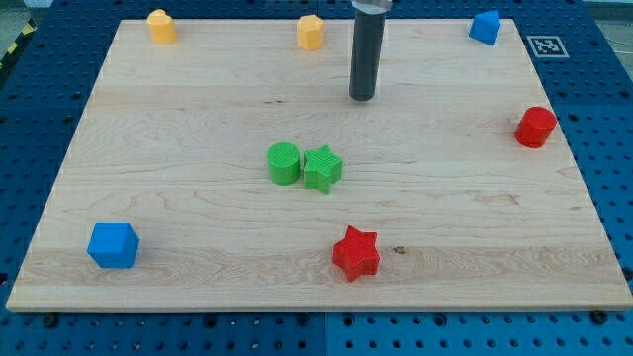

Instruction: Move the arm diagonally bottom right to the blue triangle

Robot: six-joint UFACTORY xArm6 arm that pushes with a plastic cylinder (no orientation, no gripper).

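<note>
My tip (363,97) ends a dark upright rod that comes down from the view's top edge and meets the wooden board (198,129) in its upper middle part. It is a plain rod end with no jaws, so there is nothing on it to spread or press together, and it touches no block.

Nearest the view's bottom, a blue cube (112,245) sits by the board's lower left corner. A red star (356,253) lies at the bottom centre, well apart from the cube.

In the middle of the board a green cylinder (284,163) and a green star (322,168) stand side by side, touching or all but touching, the cylinder to the left. They lie below my tip and a little to its left, apart from it.

Farther up, a red cylinder (536,128) rests near the right edge, to the right of my tip and slightly lower.

Along the top edge sit three blocks. A yellow block (161,26) is near the upper left corner. Another yellow block (311,32) is just left of the rod and above my tip. The blue triangle (485,27) sits near the upper right corner, up and to the right of my tip, well apart from it.
</note>
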